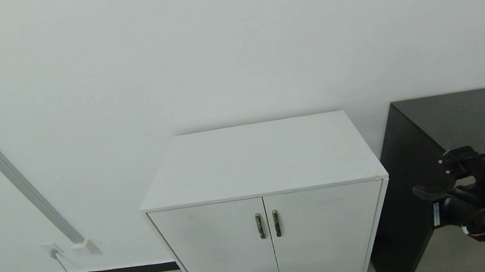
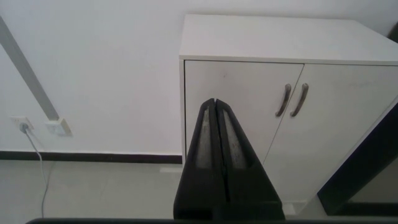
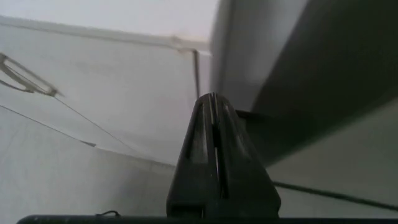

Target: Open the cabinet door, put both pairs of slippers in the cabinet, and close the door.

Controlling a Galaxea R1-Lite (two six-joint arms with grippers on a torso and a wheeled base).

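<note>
- Nothing in these shots can actually be read, tbh.
- Closest thing to a label is a small white sticker (image 1: 436, 214) on the right arm (image 1: 462, 210). The print on it is way too tiny to make out.
- The cabinet (image 1: 222, 252) doors and the wall socket (image 1: 51, 249) have no legible marks either.
</note>
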